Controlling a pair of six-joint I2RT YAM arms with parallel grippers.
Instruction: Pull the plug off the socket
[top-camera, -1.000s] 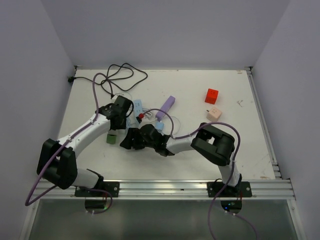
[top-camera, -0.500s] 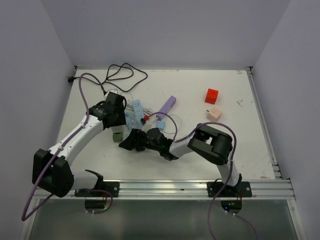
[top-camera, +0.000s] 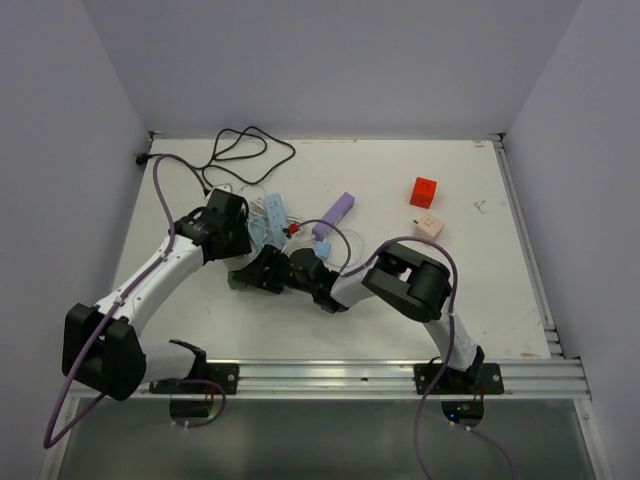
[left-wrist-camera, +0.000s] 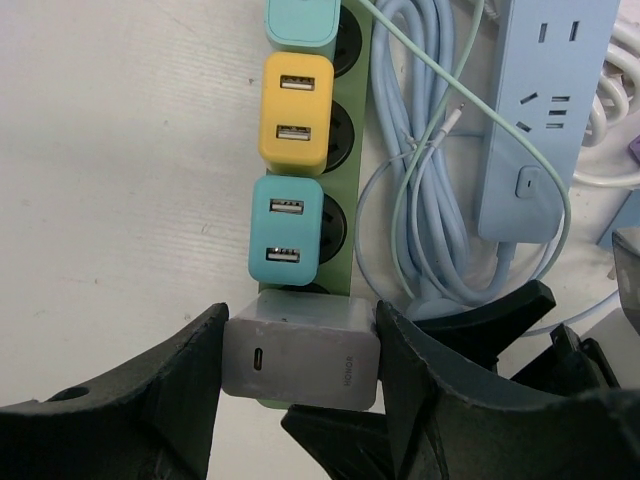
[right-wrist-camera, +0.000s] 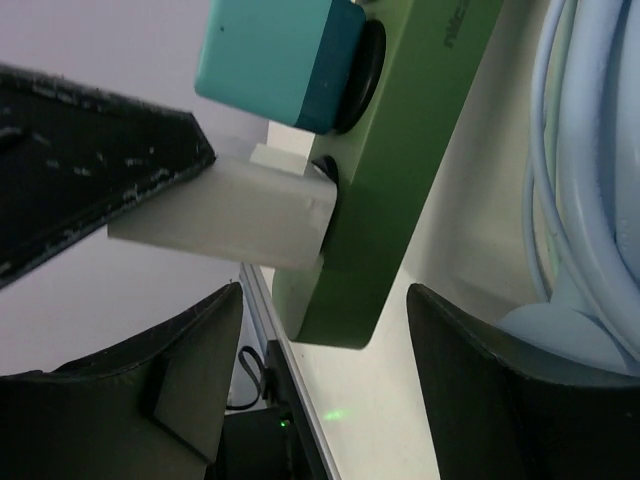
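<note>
We see the left gripper (left-wrist-camera: 300, 325) closed to the width of the plug (left-wrist-camera: 300, 352), a pale grey charger block with one port on its upper face. Both fingers (left-wrist-camera: 180, 380) press flat against its two sides. The plug sits in the end socket of the green power strip (left-wrist-camera: 352, 150). In the right wrist view its body lies against the strip's face, so it is seated there. Straight ahead of the left gripper's fingertips, along the strip, a teal adapter (left-wrist-camera: 285, 235) stands just beside the plug. A yellow adapter (left-wrist-camera: 295, 112) follows it, then a second teal adapter (left-wrist-camera: 300, 18) cut by the frame edge. To the right of this gripper in its own view, a coil of pale blue cable (left-wrist-camera: 440, 220) lies against the strip, with a blue power strip (left-wrist-camera: 540, 100) beyond it. The right gripper (right-wrist-camera: 325, 300) is parted a little wider than the green strip, with one of its fingers (right-wrist-camera: 190, 370) on each side of the strip's end. We make out a thin gap on both sides, so it straddles the strip without pinching it. From the top view the two grippers meet at one spot, the right one just nearer the bases. Off to the right of both lie a purple block (top-camera: 333, 214), a red cube (top-camera: 423, 191) and a beige cube (top-camera: 428, 229). Beyond the left gripper, toward the far edge, a black cable (top-camera: 245, 148) loops on the table (top-camera: 400, 330).
</note>
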